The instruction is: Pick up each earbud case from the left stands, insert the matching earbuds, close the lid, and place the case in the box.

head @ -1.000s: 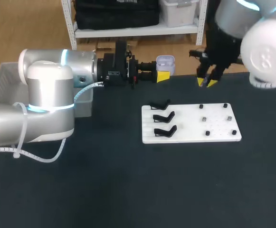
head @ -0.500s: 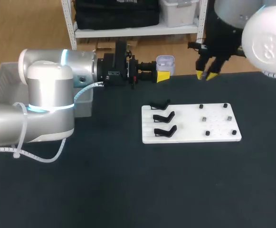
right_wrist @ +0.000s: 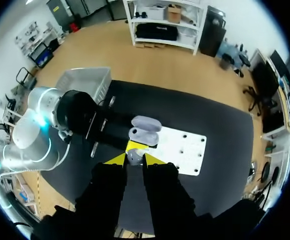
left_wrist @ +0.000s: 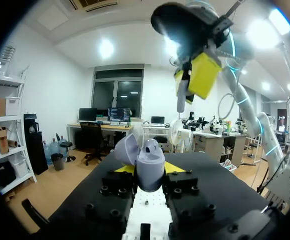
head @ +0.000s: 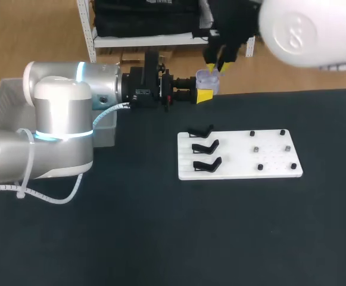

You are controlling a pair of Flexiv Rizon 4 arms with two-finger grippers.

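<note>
You are dealing with a small, light, hard-shelled earbud case. I am judging its smooth round plastic to be slippery, and the open lid on its hinge to be the weak part. So the lower body is the place for gripping, not the lid.

Your left gripper is doing exactly this. Its fingers are pressing on the body of the case from two sides, with the lid standing open. It is holding the case in the air over the far edge of the table, well apart from the white stand board. The left arm is lying stretched out and level, with its wrist pointing toward the right side.

Your right gripper is hanging just above the open case with its tips pointing down. Its fingers are clamping what I am taking for a small pale earbud. This too is light and easy to drop or to push in crooked.

The box is standing behind the left arm.
</note>
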